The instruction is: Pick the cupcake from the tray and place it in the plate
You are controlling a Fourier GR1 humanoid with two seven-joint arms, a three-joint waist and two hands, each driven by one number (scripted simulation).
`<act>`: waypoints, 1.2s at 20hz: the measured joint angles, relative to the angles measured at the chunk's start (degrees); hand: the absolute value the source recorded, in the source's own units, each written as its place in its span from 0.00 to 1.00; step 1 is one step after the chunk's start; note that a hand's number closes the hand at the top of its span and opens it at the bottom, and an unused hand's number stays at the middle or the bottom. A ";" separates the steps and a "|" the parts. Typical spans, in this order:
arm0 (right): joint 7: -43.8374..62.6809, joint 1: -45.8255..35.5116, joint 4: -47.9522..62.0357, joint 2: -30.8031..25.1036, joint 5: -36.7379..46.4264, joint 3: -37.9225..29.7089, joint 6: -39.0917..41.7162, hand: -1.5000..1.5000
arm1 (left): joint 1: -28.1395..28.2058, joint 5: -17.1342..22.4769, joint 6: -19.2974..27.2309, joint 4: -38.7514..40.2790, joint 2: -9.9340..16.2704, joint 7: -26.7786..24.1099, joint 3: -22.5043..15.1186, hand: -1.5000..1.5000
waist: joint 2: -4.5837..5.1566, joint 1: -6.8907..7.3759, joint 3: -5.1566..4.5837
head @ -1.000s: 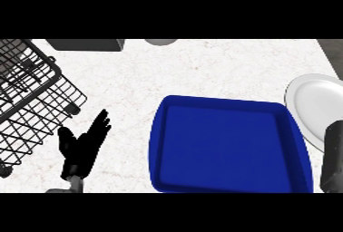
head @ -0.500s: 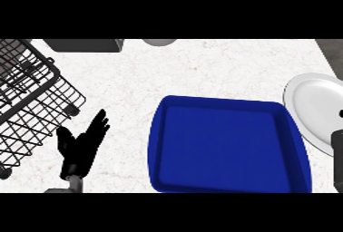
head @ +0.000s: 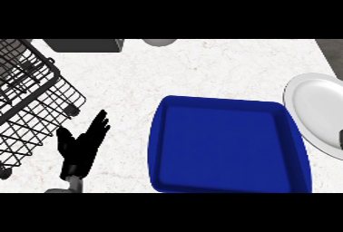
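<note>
Looking down, we find no cupcake on the blue tray (head: pixel 227 145) or white plate (head: pixel 315 108). Our left robot hand (head: pixel 80 145) rests open lower left; progress stays unclear.

My blue tray (head: pixel 227 149) lies flat on the white speckled counter, a rounded rectangle with a raised rim, and its visible interior is bare blue with no cupcake showing in it. The white round plate (head: pixel 315 108) lies flat just beside the tray's upper right corner, its near edge almost touching the tray rim, and the view's right edge cuts it off. The plate's visible surface is plain white.
</note>
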 measured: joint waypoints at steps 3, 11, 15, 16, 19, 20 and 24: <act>-5.33 2.19 -4.21 1.56 -7.74 1.05 -2.22 0.00 | 0.29 0.23 -0.14 -0.30 0.27 0.33 0.42 0.50 | -0.15 -0.33 -0.08; -13.27 13.58 -26.03 11.65 -26.17 8.98 -1.52 0.00 | 0.49 -0.17 0.22 -0.38 -0.03 1.16 0.73 0.50 | -0.48 -1.26 -0.30; -15.30 21.72 -36.61 16.25 -31.62 14.39 1.03 0.00 | 0.52 -1.00 0.99 -0.09 -0.66 0.70 0.66 0.50 | -0.58 -1.37 -0.29; -16.03 23.73 -38.14 17.11 -33.10 16.45 1.11 0.00 | 0.58 -1.19 1.10 0.01 -0.98 0.29 0.49 0.50 | -0.59 -1.32 -0.27; -15.26 29.98 -43.40 18.75 -34.76 22.73 1.41 0.00 | 0.35 -0.63 0.05 0.25 -0.20 0.29 1.42 0.50 | -0.56 -1.18 -0.28; -14.56 31.86 -44.15 19.08 -34.59 25.13 1.09 0.00 | 0.38 -0.96 0.25 0.54 -0.65 -0.43 1.22 0.50 | -0.56 -1.13 -0.28; -8.53 38.95 -48.23 19.83 -30.08 34.42 -1.03 0.00 | 0.75 -1.51 0.60 -0.39 -1.33 -0.06 0.71 0.50 | -0.51 -0.93 -0.29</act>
